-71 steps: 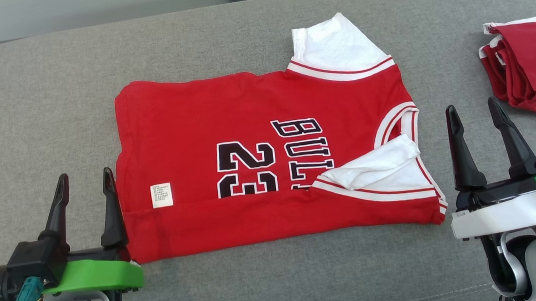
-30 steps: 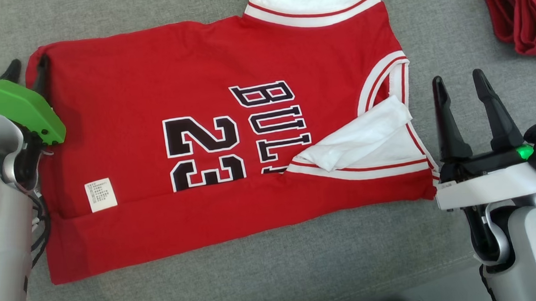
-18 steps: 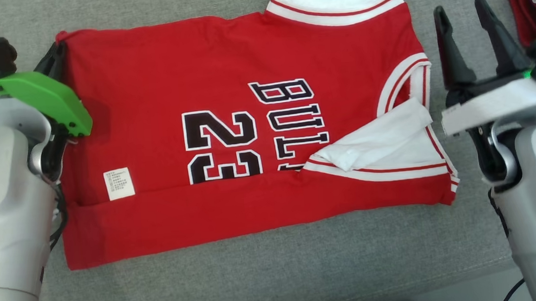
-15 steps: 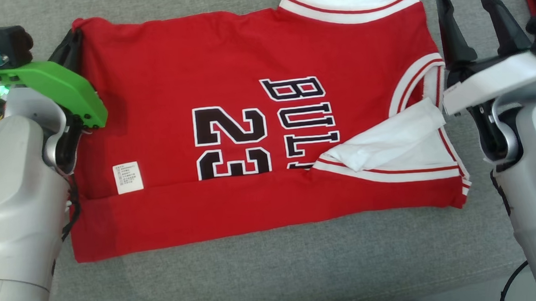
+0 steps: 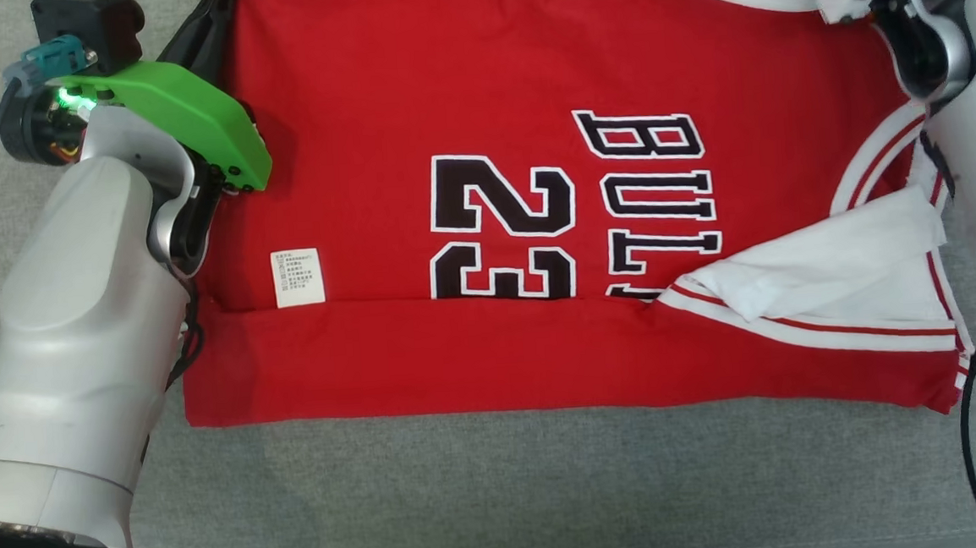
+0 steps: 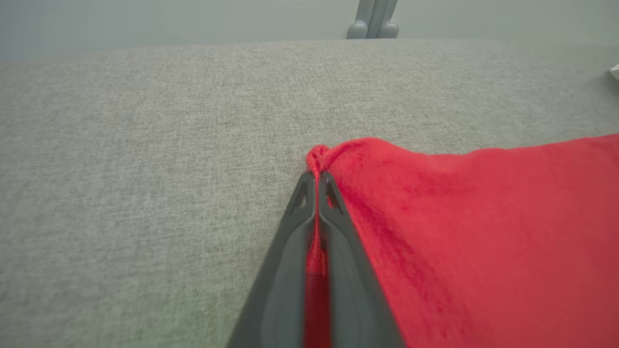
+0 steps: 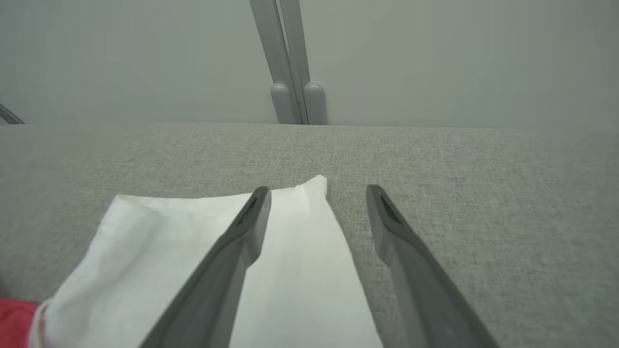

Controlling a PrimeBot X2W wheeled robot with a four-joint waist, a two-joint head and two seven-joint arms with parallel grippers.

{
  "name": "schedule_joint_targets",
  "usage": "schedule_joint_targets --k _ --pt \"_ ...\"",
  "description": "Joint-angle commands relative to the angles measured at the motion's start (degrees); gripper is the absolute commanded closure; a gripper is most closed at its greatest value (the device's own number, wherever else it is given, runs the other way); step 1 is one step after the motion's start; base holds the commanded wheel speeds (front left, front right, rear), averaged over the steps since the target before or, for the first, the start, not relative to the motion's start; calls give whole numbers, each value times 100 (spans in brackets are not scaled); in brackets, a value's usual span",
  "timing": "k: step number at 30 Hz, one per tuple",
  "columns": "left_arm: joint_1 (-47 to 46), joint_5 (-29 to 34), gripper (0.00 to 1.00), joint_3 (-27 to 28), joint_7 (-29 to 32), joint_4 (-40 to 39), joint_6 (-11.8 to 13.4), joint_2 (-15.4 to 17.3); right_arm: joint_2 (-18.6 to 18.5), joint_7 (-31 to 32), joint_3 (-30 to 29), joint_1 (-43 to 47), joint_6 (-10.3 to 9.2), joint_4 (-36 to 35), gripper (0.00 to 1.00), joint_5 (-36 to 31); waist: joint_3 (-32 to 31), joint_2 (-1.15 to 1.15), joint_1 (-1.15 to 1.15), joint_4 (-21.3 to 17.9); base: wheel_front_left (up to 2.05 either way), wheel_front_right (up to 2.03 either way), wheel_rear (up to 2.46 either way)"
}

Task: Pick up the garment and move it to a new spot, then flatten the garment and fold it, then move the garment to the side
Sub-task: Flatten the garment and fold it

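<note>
The garment (image 5: 476,80) is a red jersey with black "23" and lettering and white sleeves, lying folded flat on the grey cushion. In the left wrist view my left gripper (image 6: 316,180) is shut on the jersey's red corner (image 6: 321,152), and fabric shows between the fingers. In the head view that gripper (image 5: 213,7) sits at the garment's far left corner. My right gripper (image 7: 316,193) is open, its fingers straddling the outer corner of the white sleeve (image 7: 290,261). My right arm (image 5: 947,26) reaches past the garment's far right edge.
The grey upholstered surface (image 5: 501,493) runs around the garment on all sides. A pale wall and a grey post (image 7: 290,96) stand behind its far edge. A white label (image 5: 297,277) is sewn near the garment's left hem.
My left gripper has shut on the garment's far left corner. My right arm has moved forward to the far white sleeve, gripper still open. The head camera has tilted closer to the garment.
</note>
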Motion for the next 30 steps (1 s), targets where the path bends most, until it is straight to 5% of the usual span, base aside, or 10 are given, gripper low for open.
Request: schedule_joint_targets --k 1,7,8,10,21,30 --pt "-108 -55 100 -58 -37 11 -12 -17 -26 157 52 -221 -8 204 0 6 212 0 0 194 0 0 0" --pt "-191 -193 100 -235 -143 102 -1 -44 -15 863 298 -929 -8 994 0 3 341 0 0 264 0 0 0" --pt "-198 -220 100 -259 -148 127 0 -38 14 920 330 -1002 -8 1063 52 16 350 0 0 264 0 0 0" --pt "-195 -274 100 -297 -183 170 1 -5 25 1002 364 -1099 -8 1147 100 33 353 0 0 249 0 0 0" --pt "-163 -273 100 -314 -577 17 38 370 -103 88 358 -747 -8 496 100 343 2 0 0 -19 0 0 0" --pt "283 -184 100 -261 -713 -849 317 795 -467 -638 327 500 -8 -998 100 694 -516 0 0 -243 0 0 0"
